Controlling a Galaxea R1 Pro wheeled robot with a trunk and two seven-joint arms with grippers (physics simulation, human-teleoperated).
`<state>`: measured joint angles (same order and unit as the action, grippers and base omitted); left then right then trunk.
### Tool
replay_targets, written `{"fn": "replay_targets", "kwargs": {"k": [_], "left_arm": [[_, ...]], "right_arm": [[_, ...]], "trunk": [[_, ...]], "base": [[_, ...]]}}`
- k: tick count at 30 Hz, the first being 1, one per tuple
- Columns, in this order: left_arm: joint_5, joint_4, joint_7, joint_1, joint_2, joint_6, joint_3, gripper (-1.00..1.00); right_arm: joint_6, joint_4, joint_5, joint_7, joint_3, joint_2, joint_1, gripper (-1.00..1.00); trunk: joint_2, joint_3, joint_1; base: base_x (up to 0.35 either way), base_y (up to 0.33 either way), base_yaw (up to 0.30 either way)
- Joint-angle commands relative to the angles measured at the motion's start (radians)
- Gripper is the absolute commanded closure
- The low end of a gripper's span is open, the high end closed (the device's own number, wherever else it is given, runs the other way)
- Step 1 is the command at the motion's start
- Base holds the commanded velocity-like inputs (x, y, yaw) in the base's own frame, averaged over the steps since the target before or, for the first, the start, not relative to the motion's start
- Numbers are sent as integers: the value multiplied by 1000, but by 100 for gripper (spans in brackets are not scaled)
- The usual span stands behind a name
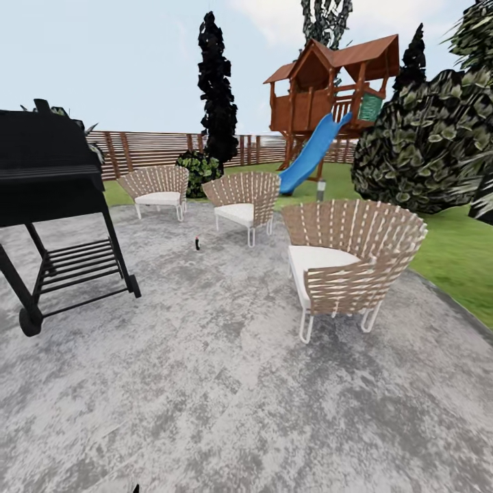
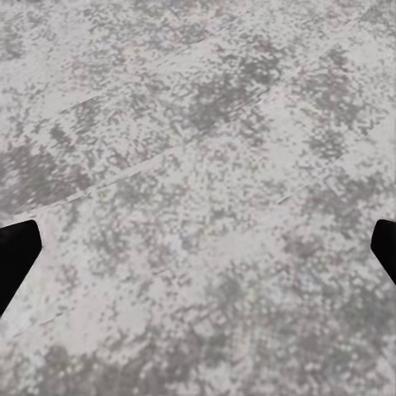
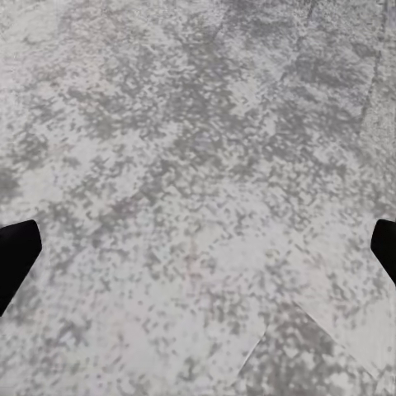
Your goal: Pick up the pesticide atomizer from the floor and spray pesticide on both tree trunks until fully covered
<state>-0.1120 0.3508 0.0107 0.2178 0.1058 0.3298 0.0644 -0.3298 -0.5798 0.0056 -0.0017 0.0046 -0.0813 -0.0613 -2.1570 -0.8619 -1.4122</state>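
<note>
Your left gripper is spread wide: in the left wrist view its two black fingertips sit at opposite edges of the frame with nothing between them but mottled grey paving. It holds nothing and touches nothing. Your right gripper is released in the same way, its black fingertips far apart over the same speckled grey paving, where a faint seam between slabs shows. Both grippers point down at the ground, hanging above it; the arms themselves cannot be made out.

In the head view you face a wide grey paved circle. A small dark upright object stands on the paving between the chairs and the grill; it is too small to tell what it is. On your left stands a black barbecue grill on a wheeled frame. Ahead are three woven tan tub chairs with white cushions: the nearest to your right, a second further off, a third beyond it. Behind them runs a brown horizontal-slat wooden fence, with a dark narrow conifer in front. A brown wooden playhouse with a blue slide stands on the green grass lawn, beside a large round leafy shrub.
</note>
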Motion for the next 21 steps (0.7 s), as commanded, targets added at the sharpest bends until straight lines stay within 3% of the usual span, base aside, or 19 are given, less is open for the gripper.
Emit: {"fn": "replay_targets", "kwargs": {"k": [1, 21], "left_arm": [[0, 0, 0, 0, 0, 0, 0, -100], [0, 0, 0, 0, 0, 0, 0, -100]], "right_arm": [[0, 0, 0, 0, 0, 0, 0, -100], [0, 0, 0, 0, 0, 0, 0, -100]], "trunk": [[0, 0, 0], [0, 0, 0]], "base": [[340, 91, 261], [340, 122, 25]]}}
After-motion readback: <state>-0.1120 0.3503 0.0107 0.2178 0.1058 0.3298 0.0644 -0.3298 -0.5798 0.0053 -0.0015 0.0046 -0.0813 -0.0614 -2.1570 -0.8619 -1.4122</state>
